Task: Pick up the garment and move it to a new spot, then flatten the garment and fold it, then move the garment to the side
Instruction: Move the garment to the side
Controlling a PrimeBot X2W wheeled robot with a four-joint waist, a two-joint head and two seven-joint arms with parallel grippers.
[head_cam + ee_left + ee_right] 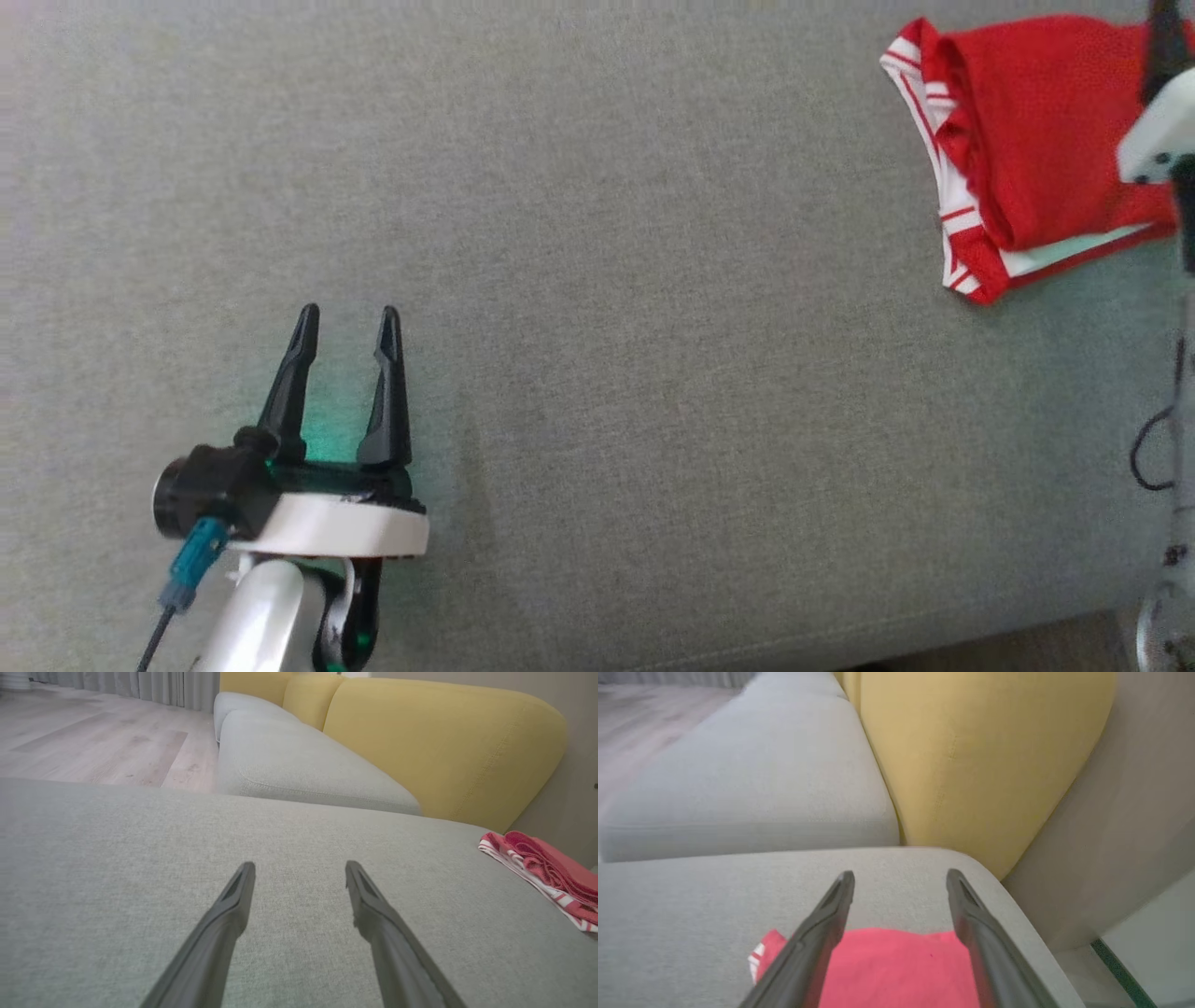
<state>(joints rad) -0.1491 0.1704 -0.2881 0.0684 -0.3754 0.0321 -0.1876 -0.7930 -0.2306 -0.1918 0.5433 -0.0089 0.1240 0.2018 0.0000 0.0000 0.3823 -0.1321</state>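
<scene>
1. Since both my grippers are empty right now, I'll start with the right gripper [900, 877]: fingers spread wide, nothing between them, hanging right over the red garment [896, 966].
2. Left gripper [348, 317] is wide open too, holding nothing, hovering over bare grey cushion [653, 327] at my lower left.
3. The garment sits as a folded packet at the far right end of the cushion, near its rounded corner, with the white-striped edge facing my left side.
4. The relation that matters: it's directly under my right gripper and well apart from the left one, way off to that one's right. So the right arm is nearer by a lot.
5. Long axis: the striped edge runs roughly toward-me/away-from-me in the head view, but my arm and the frame edge cut off the packet's right part, so I can't say for sure.
6. My guess is the fold and the move to the side are done. Any last nudge would be the right arm's job, minding the yellow backrest [971, 765] just beyond.
</scene>
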